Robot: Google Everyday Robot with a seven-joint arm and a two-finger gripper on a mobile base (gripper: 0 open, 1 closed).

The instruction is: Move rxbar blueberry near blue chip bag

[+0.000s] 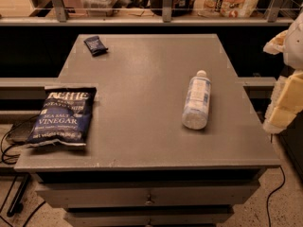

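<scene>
The rxbar blueberry [95, 45] is a small dark navy wrapper lying flat at the far left corner of the grey table [142, 74]. The blue chip bag [64, 117] is large, with white "Sea Salt & Vinegar" lettering, and lies at the near left edge, partly overhanging it. My gripper [286, 100] shows as pale and yellowish parts at the right edge of the view, beside the table's right side. It is far from both the wrapper and the bag and holds nothing that I can see.
A clear plastic water bottle [196, 103] lies on its side right of the table's middle, cap pointing away. A shelf with a railing [161, 13] and packaged goods runs behind the table. Cables [9, 150] hang at the lower left. Drawers [149, 197] sit under the tabletop.
</scene>
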